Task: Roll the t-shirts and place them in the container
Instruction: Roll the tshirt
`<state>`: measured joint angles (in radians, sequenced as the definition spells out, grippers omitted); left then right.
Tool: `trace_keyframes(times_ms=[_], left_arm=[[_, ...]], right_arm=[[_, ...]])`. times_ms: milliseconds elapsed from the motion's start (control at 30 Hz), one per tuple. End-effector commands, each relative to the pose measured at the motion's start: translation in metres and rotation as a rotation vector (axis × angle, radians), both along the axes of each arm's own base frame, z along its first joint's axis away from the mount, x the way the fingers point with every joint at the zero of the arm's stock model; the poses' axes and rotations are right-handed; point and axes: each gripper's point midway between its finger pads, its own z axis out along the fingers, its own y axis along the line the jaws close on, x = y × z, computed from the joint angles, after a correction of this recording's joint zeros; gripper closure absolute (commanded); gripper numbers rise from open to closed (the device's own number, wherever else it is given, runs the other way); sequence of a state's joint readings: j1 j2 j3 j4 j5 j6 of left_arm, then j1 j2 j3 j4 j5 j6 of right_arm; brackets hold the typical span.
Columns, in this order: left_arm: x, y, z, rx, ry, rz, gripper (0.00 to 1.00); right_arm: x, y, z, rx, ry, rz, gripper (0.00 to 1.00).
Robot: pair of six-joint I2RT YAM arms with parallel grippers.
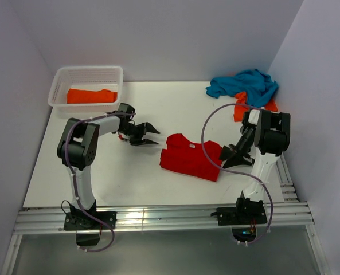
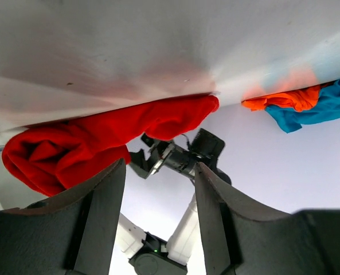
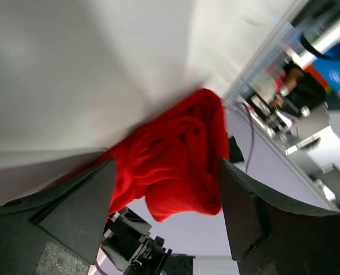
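Note:
A bright red t-shirt (image 1: pixel 190 156) lies bunched and partly folded in the middle of the table. My left gripper (image 1: pixel 152 136) is open just left of it, not touching. Its wrist view shows the red t-shirt (image 2: pixel 101 137) ahead of the open left gripper (image 2: pixel 159 166), with nothing between the fingers (image 2: pixel 101 217). My right gripper (image 1: pixel 226 154) is open at the shirt's right edge. In its wrist view the red t-shirt (image 3: pixel 181 154) fills the gap ahead of the open right gripper (image 3: pixel 167 166). A teal t-shirt (image 1: pixel 244 85) lies crumpled over an orange t-shirt (image 1: pixel 241 109) at the back right.
A white lattice basket (image 1: pixel 61 77) at the back left holds a rolled orange t-shirt (image 1: pixel 91 95). Walls close in the white table (image 1: pixel 101 172) on the left, back and right. A metal rail (image 1: pixel 158 217) runs along the near edge.

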<state>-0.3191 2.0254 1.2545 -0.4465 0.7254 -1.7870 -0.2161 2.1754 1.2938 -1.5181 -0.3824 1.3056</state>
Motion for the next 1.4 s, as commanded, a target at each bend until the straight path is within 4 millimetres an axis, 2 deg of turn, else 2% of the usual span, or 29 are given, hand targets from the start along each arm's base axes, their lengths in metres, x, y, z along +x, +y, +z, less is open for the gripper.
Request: trace_keyframes(times_ms=[0,167,200,267,300,367,433,467,533,567,600,633,700,733,767,800,833,867,900,967,1033,1133,1200,1267,1333,1367], left_arm=[[-0.013,0.005,-0.02,0.004,0.029,-0.02,0.44],[-0.02,0.012,-0.015,0.023,-0.03,-0.096,0.44],[-0.02,0.013,-0.01,0.025,-0.051,-0.107,0.44],[-0.02,0.021,-0.005,0.037,-0.094,-0.133,0.44],[-0.019,0.024,0.003,0.035,-0.13,-0.141,0.44],[-0.023,0.033,0.008,0.054,-0.18,-0.177,0.44],[-0.021,0.045,0.02,0.061,-0.273,-0.207,0.42],[-0.023,0.049,0.024,0.066,-0.294,-0.223,0.41],[-0.021,0.057,0.037,0.088,-0.398,-0.28,0.39],[-0.021,0.061,0.039,0.119,-0.428,-0.302,0.36],[-0.028,0.065,0.046,0.137,-0.43,-0.329,0.35],[-0.027,0.065,0.055,0.132,-0.509,-0.372,0.35],[-0.035,0.068,0.069,0.166,-0.563,-0.416,0.35],[-0.033,0.068,0.077,0.171,-0.639,-0.453,0.35],[-0.034,0.064,0.094,0.158,-0.725,-0.475,0.36],[-0.034,0.064,0.099,0.17,-0.768,-0.494,0.36],[-0.033,0.064,0.106,0.185,-0.842,-0.537,0.36],[-0.037,0.059,0.111,0.194,-0.885,-0.577,0.36],[-0.037,0.061,0.115,0.248,-0.943,-0.614,0.36],[-0.048,0.05,0.121,0.244,-1.016,-0.67,0.38],[-0.056,0.046,0.118,0.249,-1.058,-0.716,0.38],[-0.071,0.025,0.129,0.23,-1.181,-0.795,0.44],[-0.086,0.004,0.136,0.187,-1.238,-0.859,0.52],[-0.102,-0.015,0.136,0.159,-1.272,-0.939,0.6],[-0.109,-0.025,0.122,0.151,-1.248,-0.98,0.66],[-0.117,-0.031,0.116,0.133,-1.241,-1.007,0.76]], right_arm=[[0.025,-0.024,-0.016,-0.076,-0.163,0.054,0.21],[0.042,-0.041,0.014,-0.154,-0.297,0.034,0.22],[0.037,-0.048,0.017,-0.183,-0.297,0.033,0.22],[0.04,-0.055,0.027,-0.22,-0.395,0.032,0.22],[0.039,-0.057,0.031,-0.236,-0.423,0.042,0.22],[0.043,-0.065,0.042,-0.289,-0.538,0.086,0.23],[0.036,-0.07,0.048,-0.322,-0.595,0.174,0.23],[0.045,-0.072,0.058,-0.347,-0.708,0.216,0.22],[0.046,-0.07,0.068,-0.365,-0.807,0.348,0.22],[0.047,-0.063,0.082,-0.366,-0.898,0.393,0.22],[0.04,-0.057,0.082,-0.341,-0.931,0.452,0.22],[0.045,-0.046,0.085,-0.326,-1.005,0.497,0.24],[0.031,-0.024,0.088,-0.246,-1.093,0.554,0.24],[0.034,-0.015,0.088,-0.224,-1.152,0.581,0.26],[0.025,0.003,0.087,-0.162,-1.192,0.625,0.27],[0.022,0.009,0.087,-0.142,-1.215,0.654,0.27],[0.028,0.016,0.09,-0.133,-1.286,0.681,0.29],[0.023,0.031,0.095,-0.102,-1.339,0.748,0.31],[0.022,0.027,0.095,-0.151,-1.344,0.8,0.31],[0.021,0.04,0.104,-0.138,-1.442,0.873,0.39],[0.023,0.046,0.11,-0.129,-1.513,0.887,0.56],[0.017,0.056,0.115,-0.081,-1.566,0.899,0.78],[0.016,0.061,0.115,-0.055,-1.578,0.905,0.92],[0.011,0.067,0.107,-0.037,-1.559,0.921,0.96],[0.008,0.075,0.1,-0.012,-1.559,0.929,1.0],[0.005,0.076,0.091,-0.005,-1.537,0.928,1.0]])
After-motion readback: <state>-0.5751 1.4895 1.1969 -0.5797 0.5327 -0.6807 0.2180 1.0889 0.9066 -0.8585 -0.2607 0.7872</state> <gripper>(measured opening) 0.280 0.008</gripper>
